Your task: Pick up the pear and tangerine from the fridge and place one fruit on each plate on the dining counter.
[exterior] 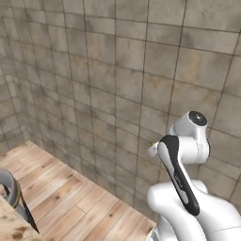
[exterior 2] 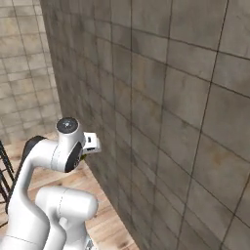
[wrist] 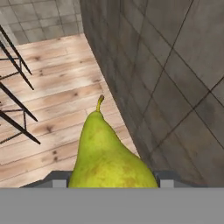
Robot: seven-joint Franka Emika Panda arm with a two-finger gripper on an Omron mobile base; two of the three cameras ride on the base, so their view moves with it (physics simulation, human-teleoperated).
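tiled wall, wooden floor (plank-patterned)

No writing can be read anywhere — no label, brand, number or sign. The tiled wall carries only mottled grey-brown squares and grout lines, and the wooden floor shows grain and knots, nothing lettered. The pear has bare yellow-green skin with small brown flecks, no sticker. The robot arm is plain white with dark joints — the dark round cap on its upper joint bears a faint pale mark, too small and blurred to make out as text.
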